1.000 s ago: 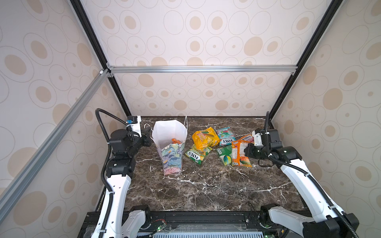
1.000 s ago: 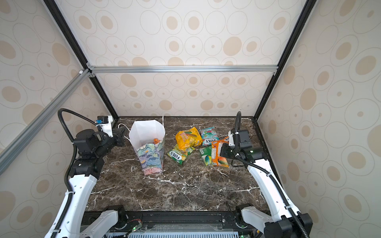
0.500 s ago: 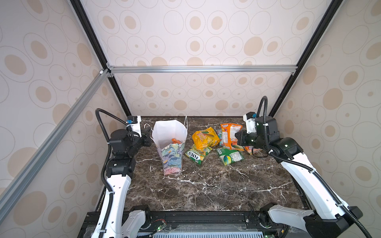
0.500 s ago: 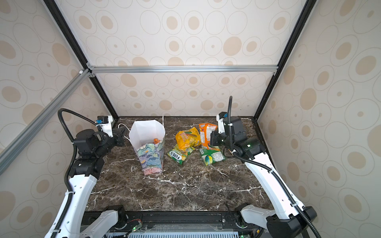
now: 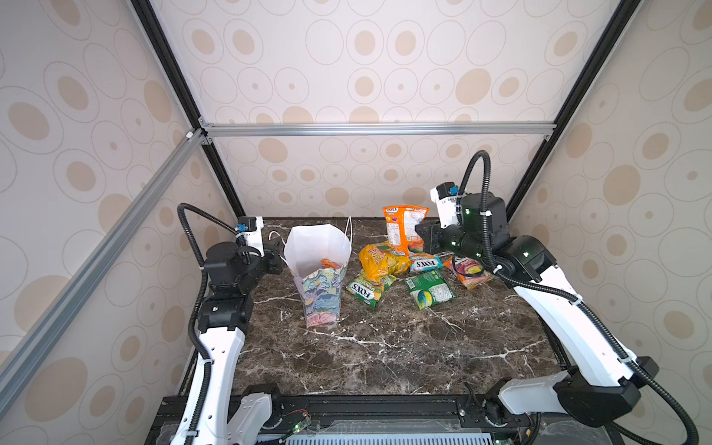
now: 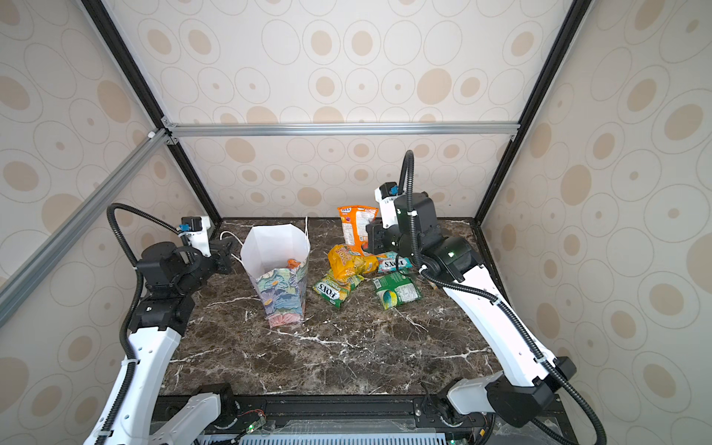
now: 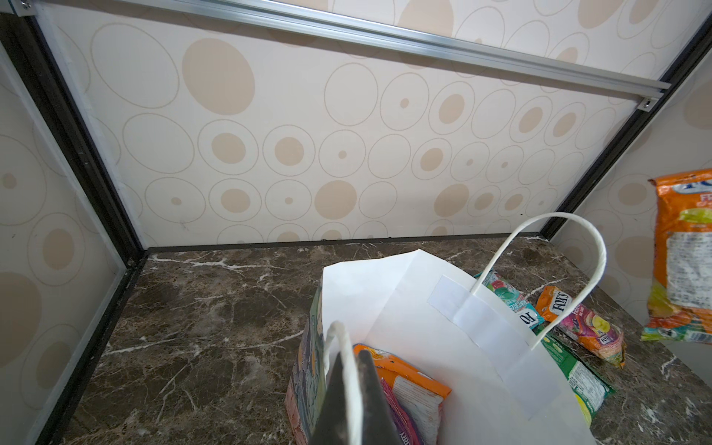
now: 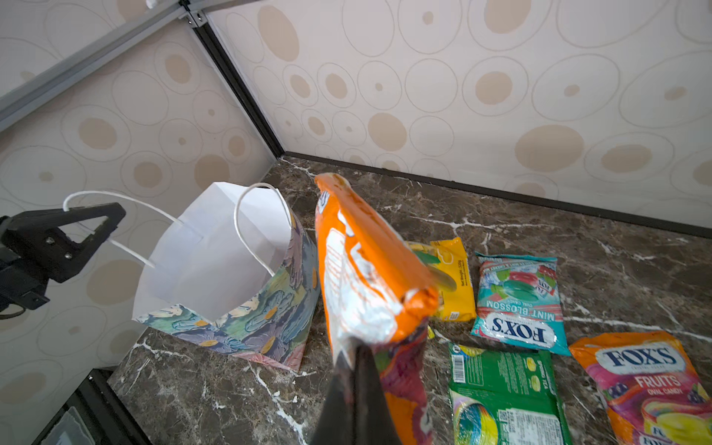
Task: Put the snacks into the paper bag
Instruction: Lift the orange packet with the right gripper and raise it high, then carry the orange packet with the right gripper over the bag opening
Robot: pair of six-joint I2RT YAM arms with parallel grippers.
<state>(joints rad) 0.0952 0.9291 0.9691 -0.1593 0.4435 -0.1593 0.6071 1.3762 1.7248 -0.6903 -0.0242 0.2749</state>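
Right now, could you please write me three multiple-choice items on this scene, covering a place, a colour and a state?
1. Where is the orange packet?
A. raised in the air, outside the paper bag
B. inside the bag
C. lying flat

2. What colour is the MINT BLOSSOM packet?
A. black
B. teal
C. white

3. How is the left gripper?
A. open
B. shut on a packet
C. shut on the bag's cord handle

Answers: 1 A, the right gripper holds it up; 2 B, its wrapper is teal; 3 C, the cord is pinched in it.
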